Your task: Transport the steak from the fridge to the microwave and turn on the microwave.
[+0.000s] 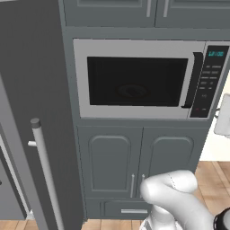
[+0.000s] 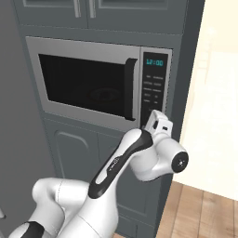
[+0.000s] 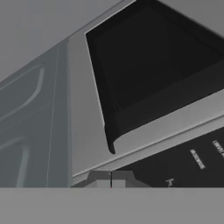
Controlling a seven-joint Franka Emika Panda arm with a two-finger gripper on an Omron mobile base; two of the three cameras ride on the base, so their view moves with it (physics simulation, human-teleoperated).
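Glossy white rounded arm (image 2: 139, 158), black joint bands

- I'm looking at a home kitchen: a built-in microwave (image 1: 139, 80) set in grey cabinets (image 1: 139, 161).
- Left, a tall grey fridge (image 1: 31, 112); wood floor (image 2: 204, 211) on the right.

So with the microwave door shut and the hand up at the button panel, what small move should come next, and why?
Probably a short push forward onto the lower buttons. The closed hand sits at the bottom of the dark button panel of the silver-framed microwave, whose door with the black vertical handle looks shut. Whether the hand already touches a button cannot be told.
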